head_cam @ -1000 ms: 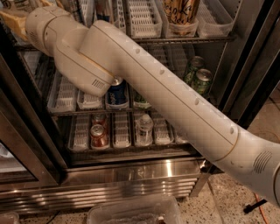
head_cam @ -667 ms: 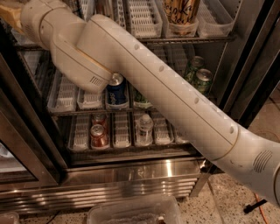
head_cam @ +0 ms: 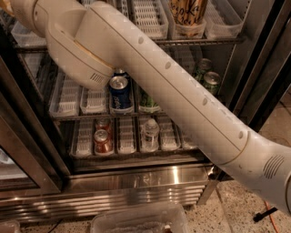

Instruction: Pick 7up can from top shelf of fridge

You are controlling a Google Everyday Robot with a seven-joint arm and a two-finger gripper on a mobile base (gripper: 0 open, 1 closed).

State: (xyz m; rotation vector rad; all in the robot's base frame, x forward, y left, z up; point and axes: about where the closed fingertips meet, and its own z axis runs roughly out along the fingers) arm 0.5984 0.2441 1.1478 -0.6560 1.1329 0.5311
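Observation:
My white arm (head_cam: pixel 173 91) crosses the view from the lower right to the upper left and leaves the frame at the top left corner. My gripper is out of view beyond that corner. The fridge (head_cam: pixel 136 182) stands open in front, with a stainless-steel base and wire racks. The top shelf (head_cam: pixel 195 42) runs along the upper edge and carries clear-white slotted trays (head_cam: pixel 148 18). A tall tan can with dark lettering (head_cam: pixel 188 11) stands in one tray. No 7up can shows; it is hidden or out of view.
On the middle rack stand a blue can (head_cam: pixel 120 91) and two green cans (head_cam: pixel 208 77). The lower rack holds red cans (head_cam: pixel 102 139) and a clear bottle (head_cam: pixel 149 132). Black door frames stand at left (head_cam: pixel 27 150) and right (head_cam: pixel 268 68). A clear plastic bin (head_cam: pixel 136 220) lies on the floor.
My arm has moved up and to the left, deeper toward the top left corner. The blue can below the elbow joint is now more exposed.

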